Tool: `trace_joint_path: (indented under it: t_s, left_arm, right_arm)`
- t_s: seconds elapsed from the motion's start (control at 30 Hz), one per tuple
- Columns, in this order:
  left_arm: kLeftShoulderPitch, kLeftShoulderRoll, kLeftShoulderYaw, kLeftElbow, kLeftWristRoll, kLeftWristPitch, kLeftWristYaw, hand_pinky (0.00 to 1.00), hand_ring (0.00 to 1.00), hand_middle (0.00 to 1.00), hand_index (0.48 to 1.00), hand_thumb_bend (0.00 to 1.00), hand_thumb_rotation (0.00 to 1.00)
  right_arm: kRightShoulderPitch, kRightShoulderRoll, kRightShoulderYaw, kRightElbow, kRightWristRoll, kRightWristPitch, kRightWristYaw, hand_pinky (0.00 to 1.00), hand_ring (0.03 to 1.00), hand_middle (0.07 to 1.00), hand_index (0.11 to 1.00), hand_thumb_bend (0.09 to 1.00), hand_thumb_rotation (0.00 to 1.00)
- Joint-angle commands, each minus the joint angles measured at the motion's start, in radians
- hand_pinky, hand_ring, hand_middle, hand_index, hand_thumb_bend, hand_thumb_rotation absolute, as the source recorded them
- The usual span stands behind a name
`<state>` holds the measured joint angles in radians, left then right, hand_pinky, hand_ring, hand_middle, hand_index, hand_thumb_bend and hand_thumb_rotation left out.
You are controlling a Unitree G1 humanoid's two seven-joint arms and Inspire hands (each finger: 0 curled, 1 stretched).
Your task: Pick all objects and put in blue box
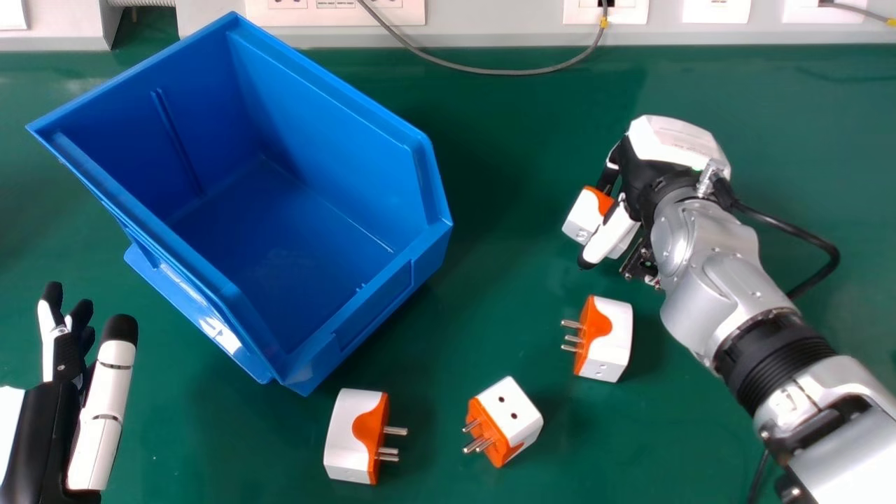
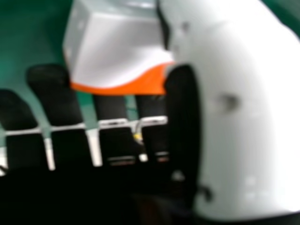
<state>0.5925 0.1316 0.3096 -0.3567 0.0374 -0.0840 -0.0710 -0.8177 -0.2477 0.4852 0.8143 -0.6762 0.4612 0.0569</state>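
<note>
The plug [image 1: 580, 218] is pinched in our right hand [image 1: 647, 168] – we could drop it before the blue box [image 1: 329, 133] if we squeeze too softly.

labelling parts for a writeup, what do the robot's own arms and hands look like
The right arm is smooth, rounded silver, with a ribbed black collar and a black cable looping off near the wrist. The right hand has a white shell over black parts. The left hand is black, with white finger segments and rounded black fingertips.
</note>
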Motion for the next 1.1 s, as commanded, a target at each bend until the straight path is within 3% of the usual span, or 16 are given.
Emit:
trace_joint_path:
  t_s: [0.0, 0.23, 0.43, 0.57, 0.83, 1.07]
  left_arm:
    - [0.001, 0.009, 0.01, -0.022, -0.007, -0.004, -0.002, 0.96, 1.0, 1.0, 1.0, 0.51, 1.0]
    - [-0.006, 0.013, 0.012, -0.016, -0.003, 0.001, -0.002, 0.96, 1.0, 1.0, 1.0, 0.51, 1.0]
    - [-0.001, 0.012, 0.016, -0.022, -0.009, 0.004, -0.005, 0.96, 1.0, 1.0, 1.0, 0.51, 1.0]
    - [-0.005, 0.01, 0.016, -0.024, -0.005, 0.015, -0.004, 0.96, 1.0, 1.0, 1.0, 0.51, 1.0]
    - [-0.007, 0.006, 0.019, -0.002, -0.006, -0.008, -0.006, 0.96, 1.0, 1.0, 1.0, 0.51, 1.0]
    - [0.001, 0.006, 0.02, -0.005, -0.002, -0.017, -0.007, 0.96, 1.0, 1.0, 1.0, 0.51, 1.0]
  right_arm:
    - [-0.002, -0.03, -0.015, -0.052, -0.006, 0.009, 0.0, 0.19, 0.402, 0.497, 0.488, 0.519, 0.0]
    - [0.004, -0.063, -0.017, -0.122, -0.014, 0.02, 0.026, 0.18, 0.403, 0.5, 0.488, 0.518, 0.0]
    - [0.054, -0.122, -0.039, -0.303, -0.02, 0.034, 0.06, 0.19, 0.39, 0.489, 0.501, 0.515, 0.0]
    - [0.118, -0.17, -0.075, -0.471, -0.02, 0.038, 0.08, 0.21, 0.393, 0.488, 0.509, 0.509, 0.0]
    - [0.245, -0.241, -0.153, -0.748, -0.013, 0.006, 0.122, 0.26, 0.405, 0.496, 0.516, 0.501, 0.0]
    - [0.383, -0.273, -0.217, -1.005, -0.011, -0.032, 0.155, 0.24, 0.391, 0.485, 0.541, 0.489, 0.0]
